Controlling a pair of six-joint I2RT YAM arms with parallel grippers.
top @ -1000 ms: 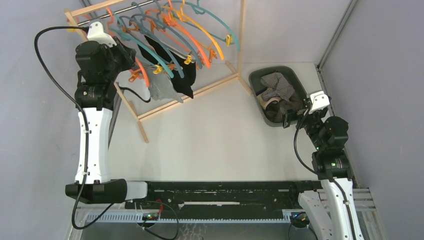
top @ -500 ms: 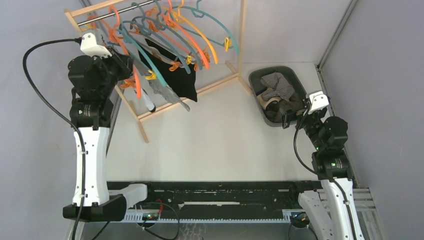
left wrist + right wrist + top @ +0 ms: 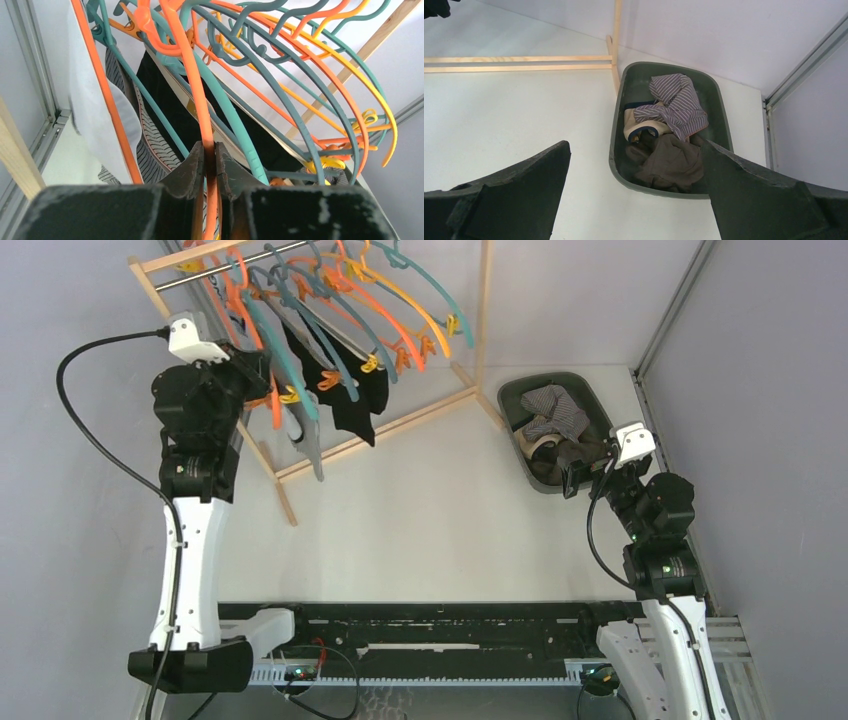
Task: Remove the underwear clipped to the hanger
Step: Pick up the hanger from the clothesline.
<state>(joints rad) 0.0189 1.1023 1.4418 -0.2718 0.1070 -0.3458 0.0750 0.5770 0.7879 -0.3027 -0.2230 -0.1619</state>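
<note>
A wooden rack (image 3: 385, 430) at the back left carries several orange, teal and yellow hangers. Black underwear (image 3: 350, 405) and a grey one (image 3: 308, 440) hang clipped below them. My left gripper (image 3: 255, 375) is at the rack's left end, shut on an orange hanger (image 3: 187, 75). The left wrist view shows the left gripper (image 3: 210, 150) closed on that orange bar, with black underwear (image 3: 165, 100), a grey striped one (image 3: 150, 142) and a white cloth (image 3: 92, 112) behind it. My right gripper (image 3: 582, 477) is open and empty at the near edge of the bin; the right wrist view shows its fingers (image 3: 636, 145) wide apart.
A dark green bin (image 3: 515, 395) at the back right holds a striped cloth (image 3: 676, 102), a brown cloth (image 3: 671, 162) and a beige piece. The rack's wooden base rails (image 3: 519, 63) lie on the white table. Grey walls close in the left, back and right.
My left arm has shifted slightly toward the front with the orange hanger in its grip. The hangers and clipped underwear have swung and now hang straighter. The right arm has not moved.
</note>
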